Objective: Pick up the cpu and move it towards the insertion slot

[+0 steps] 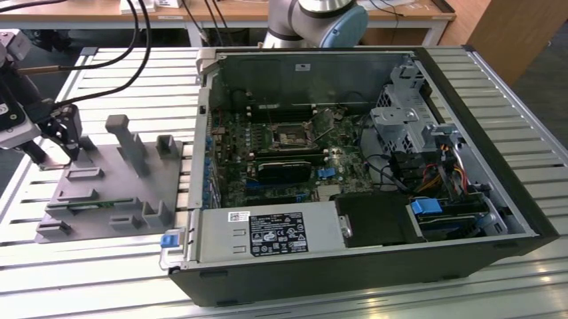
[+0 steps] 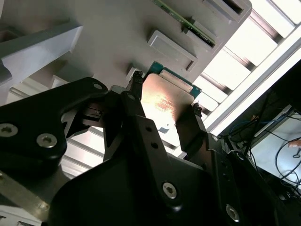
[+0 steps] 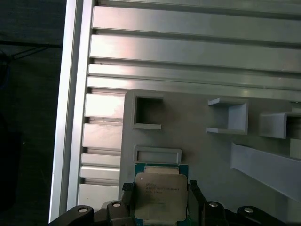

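Observation:
The cpu [image 3: 160,197], a flat square chip with a silvery top on a green board, is held raised by a corner of the grey fixture plate [image 3: 202,155]. In the second wrist view the cpu [image 2: 164,100] sits between two black fingers [image 2: 135,84] that press on its opposite edges. My gripper [image 1: 55,156] is at the exterior view's far left, low over the fixture plate [image 1: 116,193], shut on the cpu. The gripper [image 3: 160,188] straddles the chip. The insertion slot [image 1: 289,138], a dark square socket with a metal frame, sits on the motherboard inside the open computer case, well to the exterior view's right of the gripper.
Upright grey blocks [image 1: 124,139] rise from the fixture plate beside the gripper. The open case wall [image 1: 206,113] stands between fixture and motherboard. A power supply [image 1: 266,234], a drive cage [image 1: 404,119] and cables crowd the case. The slatted aluminium table [image 1: 116,266] carries everything.

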Motion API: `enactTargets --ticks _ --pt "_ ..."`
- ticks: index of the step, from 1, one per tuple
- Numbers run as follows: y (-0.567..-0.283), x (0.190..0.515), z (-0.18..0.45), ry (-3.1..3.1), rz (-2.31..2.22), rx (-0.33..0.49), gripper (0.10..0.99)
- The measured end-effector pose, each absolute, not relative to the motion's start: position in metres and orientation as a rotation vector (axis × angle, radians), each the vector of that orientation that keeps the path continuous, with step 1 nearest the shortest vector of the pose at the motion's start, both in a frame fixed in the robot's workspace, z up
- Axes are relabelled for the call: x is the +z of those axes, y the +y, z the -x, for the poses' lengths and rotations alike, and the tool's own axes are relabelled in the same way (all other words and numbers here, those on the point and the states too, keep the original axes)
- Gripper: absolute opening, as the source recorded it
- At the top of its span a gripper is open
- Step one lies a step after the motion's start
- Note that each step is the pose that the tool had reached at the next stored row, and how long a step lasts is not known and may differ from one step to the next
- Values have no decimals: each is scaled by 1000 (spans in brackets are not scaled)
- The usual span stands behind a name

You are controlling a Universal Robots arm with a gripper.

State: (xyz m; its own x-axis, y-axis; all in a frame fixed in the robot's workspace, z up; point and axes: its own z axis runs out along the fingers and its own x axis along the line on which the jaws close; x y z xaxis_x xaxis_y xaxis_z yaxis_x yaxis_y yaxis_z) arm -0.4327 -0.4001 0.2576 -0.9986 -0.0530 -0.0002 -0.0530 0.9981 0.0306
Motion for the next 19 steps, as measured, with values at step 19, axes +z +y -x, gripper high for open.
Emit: enactTargets --ticks 19 --pt "-400 266 433 -3140 -83 -48 541"
